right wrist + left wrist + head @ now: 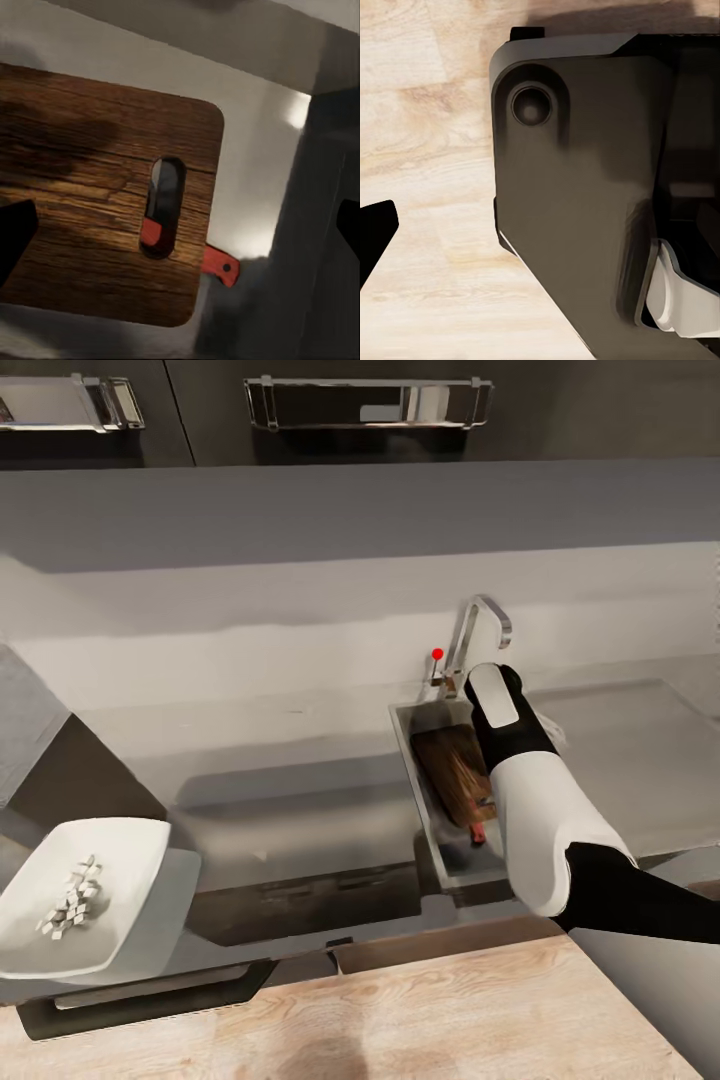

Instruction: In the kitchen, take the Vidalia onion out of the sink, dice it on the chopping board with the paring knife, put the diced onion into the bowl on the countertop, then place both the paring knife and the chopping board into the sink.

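- The chopping board (455, 772) lies inside the sink (425, 820) basin, tilted, its slotted handle end toward the basin's near end.
- The paring knife (219, 264) lies beneath the board; its red handle shows through the handle slot and past the board's edge.
- The bowl (120, 860) sits on the countertop (300, 790) well to the left of the sink, holding the pale diced onion pieces (72, 900).
- The right arm (540, 810) reaches over the basin beside the chrome tap (480, 625).
- Right gripper: dark fingertips at opposite frame edges of the wrist view, spread apart, holding nothing.
- Left gripper: state cannot be determined.
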Tool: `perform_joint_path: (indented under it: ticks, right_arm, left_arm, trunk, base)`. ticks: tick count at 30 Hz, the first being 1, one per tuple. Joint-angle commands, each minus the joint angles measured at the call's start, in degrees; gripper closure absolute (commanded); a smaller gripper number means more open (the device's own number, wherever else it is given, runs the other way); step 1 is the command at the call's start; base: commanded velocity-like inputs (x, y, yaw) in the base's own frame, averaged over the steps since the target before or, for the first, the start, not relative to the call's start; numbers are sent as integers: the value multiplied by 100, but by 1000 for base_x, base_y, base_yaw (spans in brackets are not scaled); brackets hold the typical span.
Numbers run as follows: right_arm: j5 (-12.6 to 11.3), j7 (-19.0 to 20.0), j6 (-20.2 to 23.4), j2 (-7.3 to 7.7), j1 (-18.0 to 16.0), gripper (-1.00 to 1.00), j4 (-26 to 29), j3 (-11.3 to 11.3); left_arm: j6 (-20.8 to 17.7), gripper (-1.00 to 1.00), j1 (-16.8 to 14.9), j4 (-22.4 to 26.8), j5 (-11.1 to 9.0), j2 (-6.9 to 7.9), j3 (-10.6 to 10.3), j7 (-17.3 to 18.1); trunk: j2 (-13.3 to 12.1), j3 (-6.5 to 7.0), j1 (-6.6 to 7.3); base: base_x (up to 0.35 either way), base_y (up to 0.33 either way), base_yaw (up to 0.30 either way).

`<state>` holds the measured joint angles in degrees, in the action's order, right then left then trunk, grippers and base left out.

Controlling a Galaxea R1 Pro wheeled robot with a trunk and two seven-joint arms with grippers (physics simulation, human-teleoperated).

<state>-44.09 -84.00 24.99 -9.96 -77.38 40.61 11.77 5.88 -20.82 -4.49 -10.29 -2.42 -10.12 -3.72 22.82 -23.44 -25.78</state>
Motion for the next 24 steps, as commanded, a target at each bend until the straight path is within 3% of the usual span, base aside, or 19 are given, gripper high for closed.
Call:
perform_joint_path:
  ticks: [1, 5, 9, 10, 11, 12, 15, 18, 24]
  right_arm:
    - [-3, 253, 346, -3, -5, -100, -8, 18]
    - [26, 1083, 833, -3, -5, -100, -136, 10]
    - [43, 1473, 1027, -3, -5, -100, -235, -112]
    - [51, 1617, 1057, -3, -5, -100, -245, -320]
    - [60, 1873, 1075, -3, -5, -100, -251, -804]
    - [62, 1951, 1077, -3, -5, -100, -252, -947]
    - [69, 2721, 1084, -3, 1, -100, -262, -1854]
    - [171, 3205, 1076, -3, 13, -100, -264, -2126]
    - [890, 4315, 1062, -3, 216, -100, -267, -2252]
  left_arm:
    - [42, -100, -10, -26, -52, -6, -50, -6]
    - [37, -100, -10, -26, -52, -12, -50, -6]
    - [36, -100, -10, -26, -52, -13, -48, -6]
    - [36, -100, -10, -26, -52, -13, -48, -6]
    - [36, -100, -10, -26, -52, -13, -48, -6]
    - [36, -100, -10, -26, -52, -13, -49, -6]
    - [36, -100, -10, -26, -52, -16, -51, -6]
    - [36, -100, -10, -26, -52, -21, -49, -6]
    - [36, -100, -10, -26, -52, -36, -51, -6]
  trunk:
    - [10, -9, 0]
    - [10, -9, 0]
    - [10, -9, 0]
    - [10, -9, 0]
    - [10, -9, 0]
    - [10, -9, 0]
    - [10, -9, 0]
    - [10, -9, 0]
    - [10, -9, 0]
  base:
    - [-291, 0, 0]
    - [-321, 0, 0]
    - [-335, 0, 0]
    - [-337, 0, 0]
    - [-337, 0, 0]
    - [-337, 0, 0]
    - [-337, 0, 0]
    - [-337, 0, 0]
    - [-337, 0, 0]
